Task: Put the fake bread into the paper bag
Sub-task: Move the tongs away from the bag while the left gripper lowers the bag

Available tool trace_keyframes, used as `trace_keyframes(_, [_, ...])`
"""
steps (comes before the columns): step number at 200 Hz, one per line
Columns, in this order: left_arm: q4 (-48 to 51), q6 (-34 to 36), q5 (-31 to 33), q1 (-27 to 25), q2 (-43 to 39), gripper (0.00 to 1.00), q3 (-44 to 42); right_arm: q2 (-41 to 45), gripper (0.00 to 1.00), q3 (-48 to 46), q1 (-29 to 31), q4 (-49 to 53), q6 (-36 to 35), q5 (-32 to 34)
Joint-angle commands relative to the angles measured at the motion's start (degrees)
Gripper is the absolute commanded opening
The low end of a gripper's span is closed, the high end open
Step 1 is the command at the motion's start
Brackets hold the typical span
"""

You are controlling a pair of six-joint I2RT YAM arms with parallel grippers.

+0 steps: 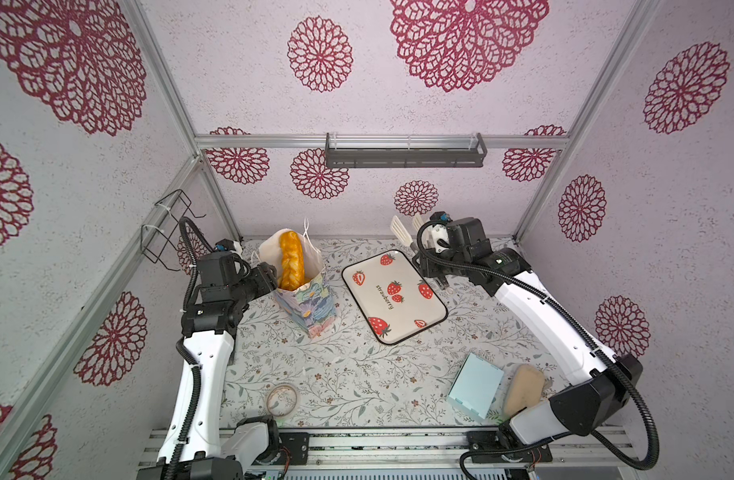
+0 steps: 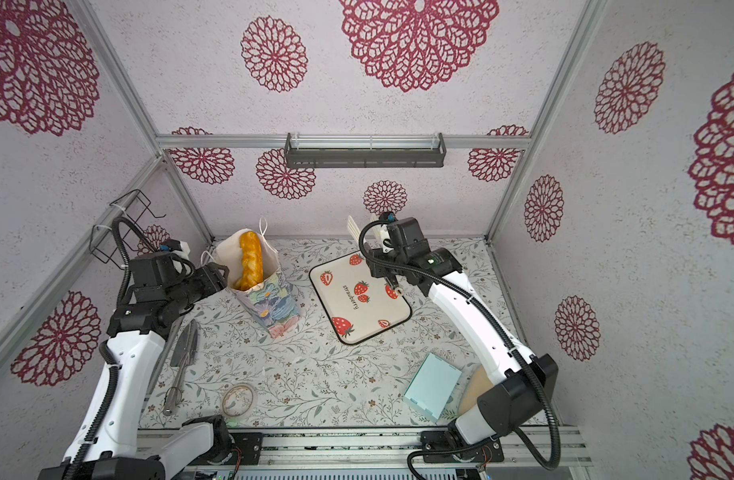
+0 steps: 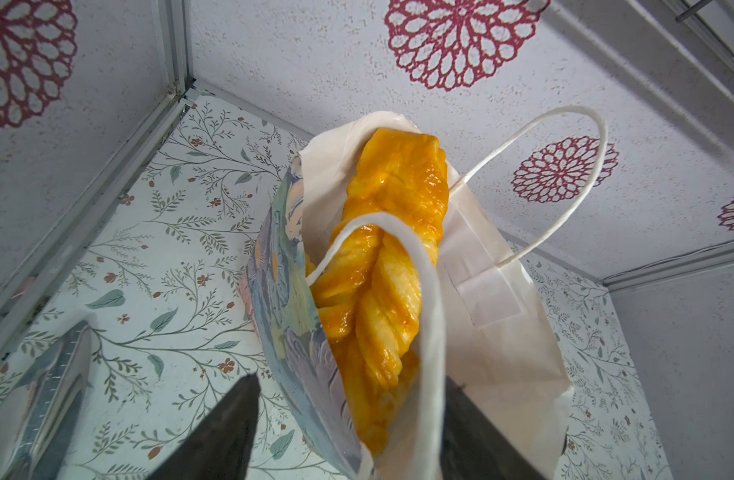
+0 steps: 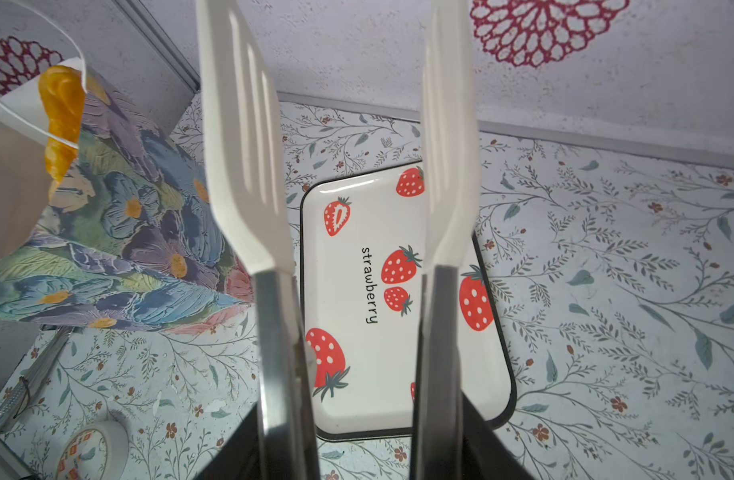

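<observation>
- The flowered worktop (image 1: 357, 374) carries everything.
- The strawberry tray (image 1: 411, 309) lies near the back, right of centre, with nothing on it.
- The paper bag (image 1: 311, 307) stands just left of the tray without touching it. Its mouth is open and its string handles are up.
- The fake bread seen here is one long braided loaf (image 1: 291, 259). It stands on end inside the bag against the white lining, and its upper end shows at the mouth in both top views.
- The left gripper (image 3: 352, 386) is at the bag's left rim. Its jaws are spread wide, one outside the painted wall and one on the inner side. They close on nothing.
- The right gripper (image 4: 363, 449) is raised over the tray's far right corner. Its jaws are clamped on the metal arms of white-tipped tongs (image 4: 240, 166), whose tips stand apart with nothing between them.
- A pale blue box (image 1: 475, 386) lies at the front right, beside the right arm.
- A tape roll (image 1: 282, 399) lies at the front left, well apart from the bag.
</observation>
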State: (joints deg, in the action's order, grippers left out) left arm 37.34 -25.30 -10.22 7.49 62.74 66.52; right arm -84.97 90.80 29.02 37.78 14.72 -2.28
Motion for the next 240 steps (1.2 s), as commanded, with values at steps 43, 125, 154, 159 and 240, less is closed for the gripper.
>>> trace_keyframes(43, [3.26, 1.52, 2.14, -1.02, -5.64, 0.98, -1.48, 7.3, 0.54, -9.73, -9.32, -8.89, 4.58, -4.81])
trace_keyframes(125, [3.13, 4.89, 5.13, -4.28, -14.37, 0.98, -7.6, 5.31, 0.54, -18.85, -18.47, -13.7, 6.92, -8.12])
trace_keyframes(154, [2.73, 7.4, 8.76, -7.37, -15.66, 0.97, -9.76, 3.73, 0.54, -20.89, -20.98, -15.26, 6.81, -8.13])
trace_keyframes(159, [2.46, 7.76, 9.39, -7.79, -15.79, 0.97, -10.26, 3.4, 0.53, -21.33, -21.33, -15.63, 6.88, -8.4])
trace_keyframes(240, [-3.85, 10.23, 9.78, -13.46, -16.62, 0.97, -17.78, -3.7, 0.54, -22.58, -24.92, -17.97, 6.55, -6.65])
